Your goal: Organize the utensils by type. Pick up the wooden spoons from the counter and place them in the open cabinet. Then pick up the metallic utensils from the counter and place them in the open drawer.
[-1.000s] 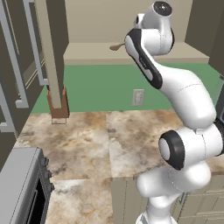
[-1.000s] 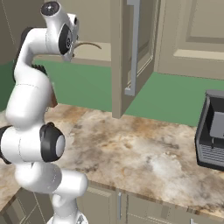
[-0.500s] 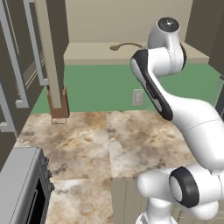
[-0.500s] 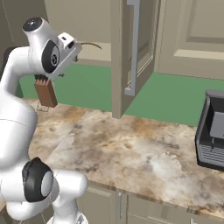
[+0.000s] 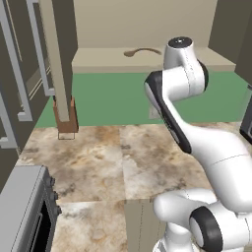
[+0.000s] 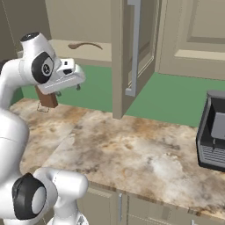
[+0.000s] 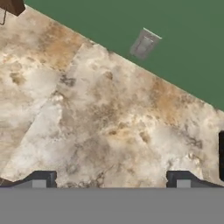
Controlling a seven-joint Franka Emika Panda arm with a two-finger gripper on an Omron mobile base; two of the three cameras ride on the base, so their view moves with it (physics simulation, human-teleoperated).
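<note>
A marbled beige-and-brown counter (image 6: 132, 149) is being overlooked beneath a green backsplash, with a dark toaster-like appliance (image 6: 213, 132) standing at its far right and a brown knife block (image 5: 65, 115) at the wall. One wooden spoon (image 5: 141, 51) is lying on the beige inner shelf of the open cabinet (image 5: 123, 61), so that part of the sorting is judged as done for this spoon at least. The gripper (image 6: 70, 78) is being held above the counter, below the shelf, with its jaws spread wide and nothing between them; in the hand view the fingertips (image 7: 41, 178) are standing far apart over bare stone. A wall outlet (image 7: 144, 43) is being seen on the backsplash. The other utensils and the drawer cannot be told from these views.
</note>
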